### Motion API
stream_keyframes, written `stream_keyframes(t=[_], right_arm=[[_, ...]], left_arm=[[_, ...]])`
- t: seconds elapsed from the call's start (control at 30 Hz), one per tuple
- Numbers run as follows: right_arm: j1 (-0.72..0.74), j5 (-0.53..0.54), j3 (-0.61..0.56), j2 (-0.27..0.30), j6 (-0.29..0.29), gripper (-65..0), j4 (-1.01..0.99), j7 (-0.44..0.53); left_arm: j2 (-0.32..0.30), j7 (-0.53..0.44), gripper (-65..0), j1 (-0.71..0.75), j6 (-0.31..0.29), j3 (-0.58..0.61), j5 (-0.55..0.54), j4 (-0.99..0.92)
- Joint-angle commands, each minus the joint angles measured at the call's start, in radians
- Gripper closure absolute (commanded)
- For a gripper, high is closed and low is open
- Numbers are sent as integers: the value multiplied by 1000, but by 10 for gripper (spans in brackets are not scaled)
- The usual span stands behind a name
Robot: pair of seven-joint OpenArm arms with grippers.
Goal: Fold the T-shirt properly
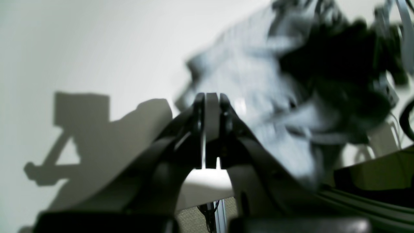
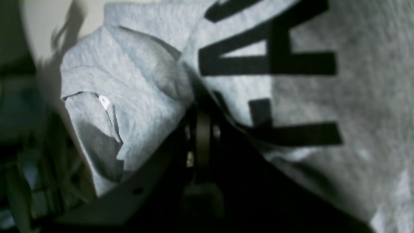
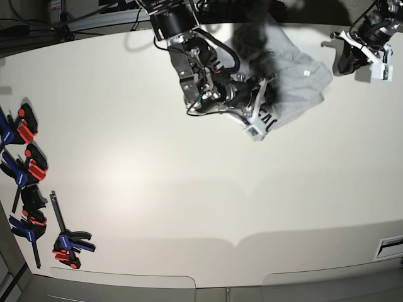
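The light grey T-shirt lies bunched at the far centre-right of the white table. Black block letters show on a fold near its front edge. My right gripper reaches into the shirt's left side. In the right wrist view its fingers are shut on a fold of the T-shirt, next to the lettering. My left gripper hovers at the far right, apart from the shirt. In the left wrist view it is shut and empty, with the blurred shirt behind it.
Several blue and red clamps lie along the table's left edge, with another near the front left. Cables and rails run along the back edge. A slot plate sits at the front right corner.
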Motion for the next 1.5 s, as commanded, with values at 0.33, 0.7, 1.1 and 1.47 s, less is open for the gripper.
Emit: stream_keyframes(t=[0.33, 0.7, 1.1, 1.47], right_arm=[[-23, 92, 361, 9, -73, 0, 9, 5], [-23, 498, 641, 9, 90, 0, 74, 20], [-66, 325, 410, 9, 135, 0, 538, -86], [-356, -194, 359, 9, -230, 0, 726, 117]], left_arm=[[-11, 26, 0, 0, -91, 23, -128, 17], [-10, 25, 0, -56, -95, 228, -116, 18], [24, 68, 0, -146, -94, 230, -64, 18], [24, 108, 0, -144, -94, 230, -64, 17]])
